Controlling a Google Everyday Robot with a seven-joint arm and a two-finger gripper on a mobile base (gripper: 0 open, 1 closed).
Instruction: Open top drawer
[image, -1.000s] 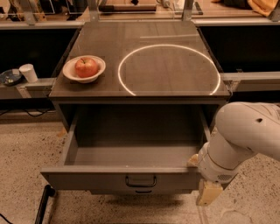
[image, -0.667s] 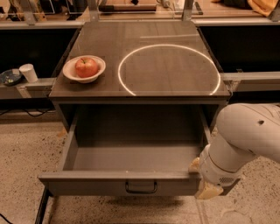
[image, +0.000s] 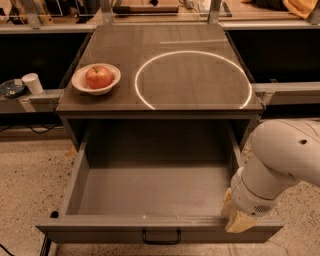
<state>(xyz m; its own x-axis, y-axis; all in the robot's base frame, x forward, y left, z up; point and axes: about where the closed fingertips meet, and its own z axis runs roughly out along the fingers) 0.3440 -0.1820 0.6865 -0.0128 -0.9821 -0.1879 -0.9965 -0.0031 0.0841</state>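
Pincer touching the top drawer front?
Yes. Camera view: pincer overlaps the front right corner of the wide grey metal top drawer; no gap shows.

The top drawer (image: 100, 229) stood out toward the camera from beneath the cabinet top (image: 125, 45), its handle (image: 161, 236) at the centre of the front panel. The gripper (image: 236, 220) sat at the drawer's front right corner, with the arm (image: 280, 160) reaching in from the right. On the cabinet top, a bowl (image: 80, 84) holding an apple (image: 98, 76) lay at the left, beside a ring of light (image: 192, 51), and a cup (image: 33, 83) stood on a ledge (image: 35, 100) farther left.
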